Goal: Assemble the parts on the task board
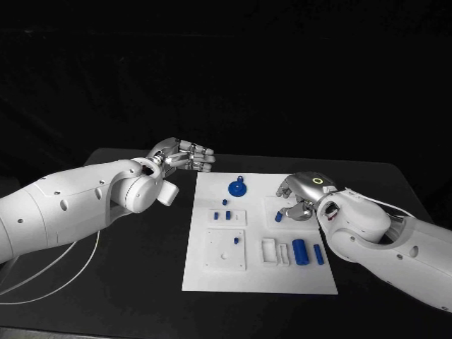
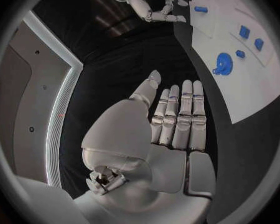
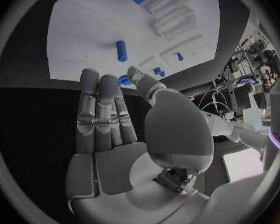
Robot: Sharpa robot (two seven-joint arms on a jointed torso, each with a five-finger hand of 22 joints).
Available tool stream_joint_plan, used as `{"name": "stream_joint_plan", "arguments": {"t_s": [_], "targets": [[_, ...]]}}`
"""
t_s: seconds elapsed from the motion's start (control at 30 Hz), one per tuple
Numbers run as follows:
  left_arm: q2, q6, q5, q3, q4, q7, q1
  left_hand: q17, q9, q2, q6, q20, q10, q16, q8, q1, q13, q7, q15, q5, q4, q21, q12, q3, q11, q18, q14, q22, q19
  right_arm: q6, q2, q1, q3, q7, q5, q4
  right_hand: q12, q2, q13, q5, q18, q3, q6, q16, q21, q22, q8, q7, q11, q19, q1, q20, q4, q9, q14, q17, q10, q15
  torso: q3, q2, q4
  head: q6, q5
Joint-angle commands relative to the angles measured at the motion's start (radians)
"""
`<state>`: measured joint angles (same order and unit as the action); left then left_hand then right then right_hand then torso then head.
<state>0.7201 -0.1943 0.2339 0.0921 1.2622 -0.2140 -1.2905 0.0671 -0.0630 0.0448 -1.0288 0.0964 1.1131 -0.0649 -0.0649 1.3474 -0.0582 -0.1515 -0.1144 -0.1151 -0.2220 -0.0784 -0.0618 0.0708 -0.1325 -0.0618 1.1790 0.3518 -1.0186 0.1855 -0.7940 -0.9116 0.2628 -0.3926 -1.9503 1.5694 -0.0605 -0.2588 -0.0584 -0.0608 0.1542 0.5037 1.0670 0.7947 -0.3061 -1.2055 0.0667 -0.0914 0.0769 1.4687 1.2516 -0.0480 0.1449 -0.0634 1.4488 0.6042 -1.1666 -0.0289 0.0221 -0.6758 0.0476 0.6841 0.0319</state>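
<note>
Black table (image 1: 134, 268), white task board (image 1: 256, 279): small blue peg (image 1: 279, 217) lying just beneath right hand (image 1: 299, 196), fingers apart, empty; left hand (image 1: 183, 155) farther off, likewise empty.

White task board (image 1: 211, 279) on black worktop (image 1: 145, 275), blue parts (image 1: 300, 248) on it, white arms (image 1: 53, 208), silver robot hands, left (image 1: 183, 155) and right (image 1: 299, 195).

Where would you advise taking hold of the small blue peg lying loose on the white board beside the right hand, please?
Probably across its short middle, pinched from above. The small blue peg lies flat on the white task board, its rounded sides free and bare board around it. The right hand hovers just beside it, holding nothing, so a descent from that side looks shortest. The left hand sits off the board.
</note>
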Motion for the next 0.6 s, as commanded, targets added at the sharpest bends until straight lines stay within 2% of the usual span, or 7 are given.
{"name": "stream_joint_plan", "arguments": {"t_s": [0.03, 0.2, 0.33, 0.4, 0.43, 0.6], "targets": [[-0.003, 0.015, -0.005, 0.0, 0.006, -0.01, 0.0, 0.0, 0.001, 0.001, 0.005, -0.002, -0.006, 0.003, 0.002, 0.01, 0.0, 0.004, 0.001, 0.004, 0.0, 0.0, 0.001, -0.005, 0.0, 0.001, -0.004, -0.001, -0.005, -0.054, 0.007, 0.0, 0.001, 0.023, 0.067, -0.022, 0.0, 0.02, -0.001, -0.007, -0.002, -0.061, -0.006, 0.008, -0.012, 0.007, -0.004, -0.008, -0.003, 0.038, 0.002, -0.002, -0.014, 0.001, 0.002, 0.002, 0.002, -0.001, 0.0003, 0.0, 0.0022, -0.001, -0.001], [-0.005, 0.017, -0.006, 0.0, 0.008, -0.009, 0.0, 0.0, 0.001, 0.001, 0.005, -0.002, -0.006, 0.003, 0.002, 0.01, 0.0, 0.004, 0.001, 0.004, 0.0, 0.0, 0.001, -0.005, 0.0, 0.001, -0.004, -0.001, -0.005, -0.073, 0.021, 0.002, 0.002, 0.036, 0.101, -0.047, 0.001, 0.035, -0.001, -0.008, -0.001, -0.14, -0.008, 0.012, -0.029, 0.023, -0.004, -0.004, -0.002, 0.038, 0.02, 0.0, -0.034, 0.001, 0.002, 0.001, 0.011, 0.001, 0.0002, 0.0, 0.0026, -0.001, 0.002], [-0.004, 0.019, -0.005, 0.0, 0.008, -0.002, 0.0, 0.0, 0.001, 0.001, 0.005, -0.002, -0.006, 0.003, 0.002, 0.01, 0.0, 0.004, 0.001, 0.004, 0.0, 0.0, 0.001, -0.005, 0.0, 0.001, -0.004, -0.001, -0.005, -0.098, 0.028, 0.003, 0.001, 0.036, 0.117, -0.063, 0.001, 0.038, -0.001, -0.008, 0.0, -0.14, -0.009, 0.013, -0.029, 0.027, -0.005, 0.006, 0.0, 0.037, 0.029, 0.001, -0.032, 0.001, 0.002, 0.001, 0.017, 0.002, 0.0015, -0.001, 0.003, -0.001, 0.001], [-0.003, 0.021, -0.004, 0.0, 0.008, 0.001, 0.0, 0.0, 0.001, 0.001, 0.005, -0.002, -0.008, 0.003, 0.002, 0.009, 0.001, 0.004, 0.001, 0.005, -0.001, 0.0, 0.001, -0.005, -0.001, 0.001, -0.006, -0.003, -0.005, -0.109, 0.031, 0.004, -0.001, 0.038, 0.126, -0.07, 0.0, 0.041, -0.001, -0.011, 0.0, -0.139, -0.01, 0.013, -0.034, 0.027, -0.005, 0.004, 0.0, 0.037, 0.031, 0.001, -0.032, 0.001, 0.002, 0.001, 0.016, 0.001, 0.0023, -0.001, 0.0027, -0.003, 0.002], [-0.003, 0.021, -0.003, 0.0, 0.008, 0.002, 0.0, 0.0, 0.001, 0.001, 0.005, -0.002, -0.008, 0.003, 0.002, 0.009, 0.001, 0.004, 0.001, 0.005, -0.001, 0.0, 0.001, -0.005, -0.001, 0.001, -0.006, -0.003, -0.005, -0.112, 0.032, 0.004, -0.002, 0.04, 0.13, -0.072, 0.0, 0.043, -0.001, -0.012, 0.0, -0.138, -0.01, 0.013, -0.035, 0.027, -0.005, 0.008, 0.0, 0.037, 0.031, 0.001, -0.032, 0.001, 0.002, 0.001, 0.014, 0.002, 0.0024, -0.001, 0.0021, -0.002, 0.002], [-0.002, 0.023, -0.002, 0.0, 0.006, 0.004, 0.0, 0.0, 0.001, 0.001, 0.005, -0.002, -0.008, 0.003, 0.002, 0.009, 0.001, 0.004, 0.001, 0.005, -0.001, 0.0, 0.001, -0.005, -0.001, 0.001, -0.006, -0.003, -0.005, -0.116, 0.041, 0.007, -0.004, 0.049, 0.141, -0.08, 0.001, 0.046, -0.001, -0.018, -0.001, -0.125, -0.013, 0.015, -0.039, 0.028, -0.004, 0.008, -0.001, 0.037, 0.033, 0.001, -0.027, 0.001, 0.002, 0.001, 0.008, 0.002, 0.0012, 0.0, 0.0008, 0.0, 0.002]]}}
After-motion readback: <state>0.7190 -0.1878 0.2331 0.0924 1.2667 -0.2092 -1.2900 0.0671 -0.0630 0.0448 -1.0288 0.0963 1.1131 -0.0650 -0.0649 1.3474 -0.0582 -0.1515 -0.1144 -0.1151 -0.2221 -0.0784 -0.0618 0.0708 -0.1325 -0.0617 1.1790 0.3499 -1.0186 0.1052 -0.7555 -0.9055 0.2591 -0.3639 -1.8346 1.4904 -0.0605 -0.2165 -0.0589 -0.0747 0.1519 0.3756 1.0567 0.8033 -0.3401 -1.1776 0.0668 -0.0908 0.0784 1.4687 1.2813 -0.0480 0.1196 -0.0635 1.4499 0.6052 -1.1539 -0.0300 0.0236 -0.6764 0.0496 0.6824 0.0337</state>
